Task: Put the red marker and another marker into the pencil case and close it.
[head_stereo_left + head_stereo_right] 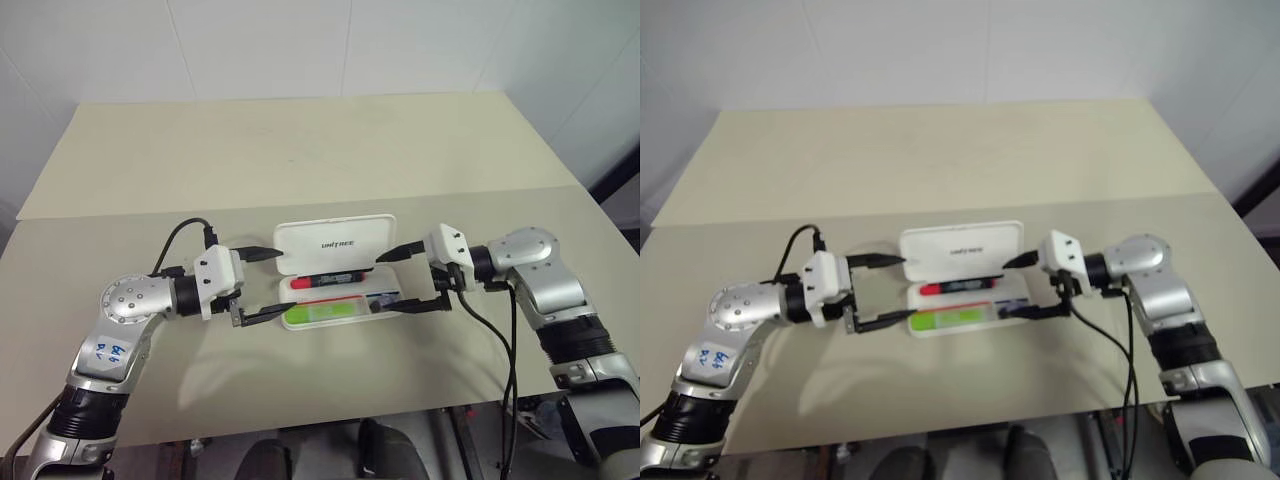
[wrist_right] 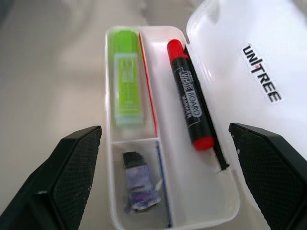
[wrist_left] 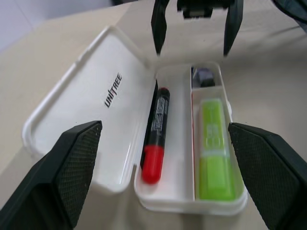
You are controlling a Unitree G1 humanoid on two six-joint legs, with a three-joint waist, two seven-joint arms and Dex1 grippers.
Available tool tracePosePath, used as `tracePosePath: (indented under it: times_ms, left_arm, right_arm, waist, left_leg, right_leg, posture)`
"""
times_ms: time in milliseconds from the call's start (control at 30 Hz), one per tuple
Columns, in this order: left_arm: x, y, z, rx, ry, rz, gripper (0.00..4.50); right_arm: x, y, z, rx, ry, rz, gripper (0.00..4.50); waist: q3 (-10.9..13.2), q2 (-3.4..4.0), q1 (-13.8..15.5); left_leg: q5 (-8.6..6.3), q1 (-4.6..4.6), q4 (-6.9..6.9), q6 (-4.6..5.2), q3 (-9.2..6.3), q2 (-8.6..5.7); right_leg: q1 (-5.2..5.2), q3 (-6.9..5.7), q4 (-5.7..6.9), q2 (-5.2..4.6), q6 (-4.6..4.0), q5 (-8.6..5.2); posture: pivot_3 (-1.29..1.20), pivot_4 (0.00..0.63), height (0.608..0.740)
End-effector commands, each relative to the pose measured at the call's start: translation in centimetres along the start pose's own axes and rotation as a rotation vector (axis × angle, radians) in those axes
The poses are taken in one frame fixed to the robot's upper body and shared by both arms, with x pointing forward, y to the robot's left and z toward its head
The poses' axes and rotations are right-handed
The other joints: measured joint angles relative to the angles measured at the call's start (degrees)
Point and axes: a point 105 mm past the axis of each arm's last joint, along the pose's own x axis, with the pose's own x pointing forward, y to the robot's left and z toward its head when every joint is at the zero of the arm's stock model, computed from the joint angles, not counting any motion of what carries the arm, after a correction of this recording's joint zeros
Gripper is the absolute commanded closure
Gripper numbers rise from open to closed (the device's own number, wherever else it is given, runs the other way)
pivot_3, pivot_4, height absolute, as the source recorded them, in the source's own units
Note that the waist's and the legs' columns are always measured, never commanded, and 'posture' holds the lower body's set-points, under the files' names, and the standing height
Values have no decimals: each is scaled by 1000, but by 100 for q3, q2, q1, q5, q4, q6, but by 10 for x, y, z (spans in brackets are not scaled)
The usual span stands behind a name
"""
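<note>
We cannot identify the small grey-purple stub (image 2: 139,184) in the open pencil case (image 1: 335,243), beside the green marker (image 1: 324,313); the red marker (image 1: 328,281) lies nearer its lid. Left gripper (image 1: 258,285) and right gripper (image 1: 402,279) flank the case, fingers spread.

one pencil case (image 1: 335,243), one red marker (image 1: 328,281), one green marker (image 1: 323,314), one grey-purple stub (image 2: 138,186)

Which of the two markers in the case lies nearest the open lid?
The slim black marker with red cap, beside the lid's hinge; the chunky green one lies in the far compartment.
</note>
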Motion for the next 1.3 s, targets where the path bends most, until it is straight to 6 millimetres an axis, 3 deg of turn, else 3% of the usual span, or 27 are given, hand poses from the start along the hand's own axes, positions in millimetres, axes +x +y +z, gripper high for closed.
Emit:
tracePosePath:
  times_ms: [33,133,233,400,600,667,900,1100,1300]
  left_arm:
    - [-13,8,9,45,-30,10,0]
    - [-23,11,3,19,-23,13,0]
    - [-32,10,-4,-9,-16,1,597]
    - [-35,12,-9,-28,-18,0,2323]
    - [-34,11,-12,-30,-27,-9,4403]
    - [-34,12,-16,-34,-24,10,4458]
    - [-33,46,-15,-47,-92,301,4458]
    - [-30,62,-25,-53,-30,432,4458]
    - [-13,70,-31,-76,-3,450,4458]
  right_arm:
    - [-32,-8,17,-41,-61,-130,24]
    - [-53,-3,11,-23,-44,-175,24]
    - [-70,-1,5,-6,-28,-223,0]
    - [-74,13,-8,-25,46,-171,0]
    - [-74,13,-10,-14,40,-184,0]
    - [-74,12,-11,-20,46,-188,0]
    - [-90,-15,-3,-62,65,-272,0]
    - [-83,-21,6,-75,25,-257,0]
    - [-72,-22,14,-72,-25,-242,0]
  waist:
    - [0,1,1]
    - [1,1,-6]
    - [0,1,-16]
    - [0,0,-8]
    - [0,1,-10]
    - [0,1,-9]
    - [0,-1,-22]
    - [0,-2,-10]
    - [-1,-3,-3]
  left_leg:
    - [-1,0,0,-1,0,0]
    - [-1,2,0,-2,4,0]
    - [-1,8,0,-2,12,3]
    - [-1,28,0,-2,31,6]
    - [-2,37,0,-3,41,9]
    - [-2,37,0,-3,42,9]
    - [-2,40,1,-3,46,9]
    - [-2,43,0,-3,48,10]
    - [-2,42,0,-3,49,10]
  right_leg:
    - [0,0,0,0,0,0]
    - [0,0,0,0,0,0]
    - [2,1,1,0,0,0]
    - [9,6,6,0,0,0]
    - [9,11,15,0,-1,1]
    - [9,11,16,-1,-1,1]
    - [9,9,19,-1,-5,4]
    - [8,8,21,-2,-5,4]
    - [8,4,21,-2,-5,4]
  posture:
    - [0,150,740]
    - [0,150,740]
    - [0,150,740]
    - [0,150,740]
    - [0,150,740]
    - [0,150,740]
    - [0,150,740]
    - [0,150,740]
    - [0,150,740]
